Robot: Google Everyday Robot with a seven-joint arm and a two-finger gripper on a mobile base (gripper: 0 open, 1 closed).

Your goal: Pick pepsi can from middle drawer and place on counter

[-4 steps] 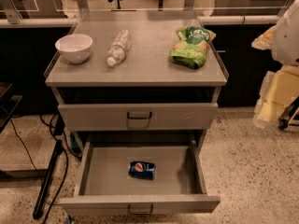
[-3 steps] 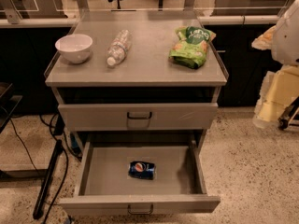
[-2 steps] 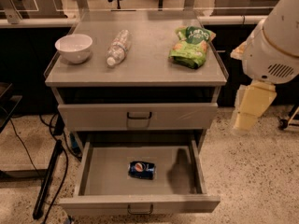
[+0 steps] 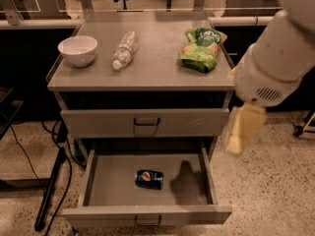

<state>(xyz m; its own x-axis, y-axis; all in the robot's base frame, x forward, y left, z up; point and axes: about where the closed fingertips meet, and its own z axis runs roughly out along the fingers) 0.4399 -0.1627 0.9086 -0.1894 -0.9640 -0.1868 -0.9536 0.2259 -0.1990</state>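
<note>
Pepsi can (image 4: pixel 149 179) in middle drawer (image 4: pixel 112 182); gripper (image 4: pixel 236 142) alongside

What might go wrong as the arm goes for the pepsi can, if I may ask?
The pepsi can lies on its side in the middle drawer, so it may roll when touched. The gripper hangs outside the drawer's right wall and might clip it going in. The counter already holds a bowl, bottle and snack bag, which a careless placement could knock.
</note>
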